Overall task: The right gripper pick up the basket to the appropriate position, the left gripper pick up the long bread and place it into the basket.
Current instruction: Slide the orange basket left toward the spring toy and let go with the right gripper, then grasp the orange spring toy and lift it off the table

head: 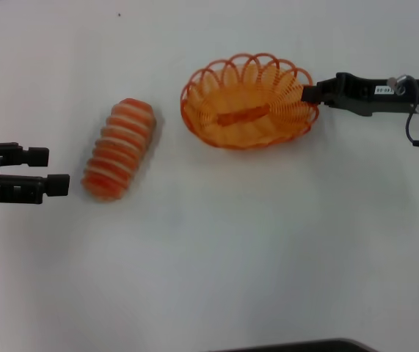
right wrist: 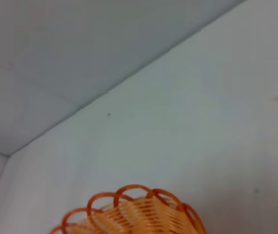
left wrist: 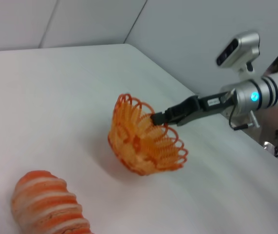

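The orange openwork basket hangs tilted above the white table, held by its right rim; it also shows in the left wrist view and in the right wrist view. My right gripper is shut on the basket's rim, and shows in the left wrist view too. The long bread, banded orange-red and cream, lies on the table left of the basket; one end of it shows in the left wrist view. My left gripper is open and empty, just left of the bread.
The white table spreads around everything. A dark object shows at the table's near edge. Grey walls rise behind the table's far edge in the left wrist view.
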You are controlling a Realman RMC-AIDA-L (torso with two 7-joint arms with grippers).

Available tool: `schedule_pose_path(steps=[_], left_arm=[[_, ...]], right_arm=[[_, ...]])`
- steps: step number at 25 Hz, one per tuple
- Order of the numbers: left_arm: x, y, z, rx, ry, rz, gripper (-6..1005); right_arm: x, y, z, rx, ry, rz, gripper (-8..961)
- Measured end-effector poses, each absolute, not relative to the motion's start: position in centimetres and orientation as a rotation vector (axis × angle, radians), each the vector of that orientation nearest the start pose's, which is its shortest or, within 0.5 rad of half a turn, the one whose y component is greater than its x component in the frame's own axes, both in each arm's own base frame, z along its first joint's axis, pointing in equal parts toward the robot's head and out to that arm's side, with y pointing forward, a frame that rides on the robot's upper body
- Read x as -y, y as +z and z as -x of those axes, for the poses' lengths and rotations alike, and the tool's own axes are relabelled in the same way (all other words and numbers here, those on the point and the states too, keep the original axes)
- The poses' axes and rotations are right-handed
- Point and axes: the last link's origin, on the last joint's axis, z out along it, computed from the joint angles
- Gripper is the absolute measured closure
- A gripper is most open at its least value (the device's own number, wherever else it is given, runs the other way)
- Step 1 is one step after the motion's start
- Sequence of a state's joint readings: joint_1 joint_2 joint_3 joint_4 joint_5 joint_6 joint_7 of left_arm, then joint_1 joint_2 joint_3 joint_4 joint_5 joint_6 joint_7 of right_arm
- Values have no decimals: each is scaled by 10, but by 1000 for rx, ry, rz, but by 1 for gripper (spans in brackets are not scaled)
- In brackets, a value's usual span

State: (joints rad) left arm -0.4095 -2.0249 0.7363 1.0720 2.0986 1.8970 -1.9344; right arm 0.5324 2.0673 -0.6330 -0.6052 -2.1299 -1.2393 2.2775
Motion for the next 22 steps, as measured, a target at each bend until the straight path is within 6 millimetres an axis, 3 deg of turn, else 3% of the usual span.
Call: schedule_pose_path(steps=[4,9,12,14,17,19,22], left_arm=[[-291,71,262,1064,-472,2835,125],[-291,70,262,1063,-472,2833,125],[-291,71,263,1065,-474,2831,125],[-291,73,264,1067,-480,2821,125],[-292,76,264,1062,-499,2804,126],[-293,77,264,1059,-504,2800,126],[-293,76,263,1054,-508,2800,126]], right_arm=[[-348,-6,-316,-1860,654,2007,861],[-348,-5,-317,-1862,661,2002,668],[-349,6,-319,-1858,672,1990,544],[-353,25,-322,-1815,697,1973,459],[-362,71,-314,-1654,826,1986,373],[-363,100,-299,-1509,956,2044,328],[-357,123,-272,-1274,1072,2229,262]])
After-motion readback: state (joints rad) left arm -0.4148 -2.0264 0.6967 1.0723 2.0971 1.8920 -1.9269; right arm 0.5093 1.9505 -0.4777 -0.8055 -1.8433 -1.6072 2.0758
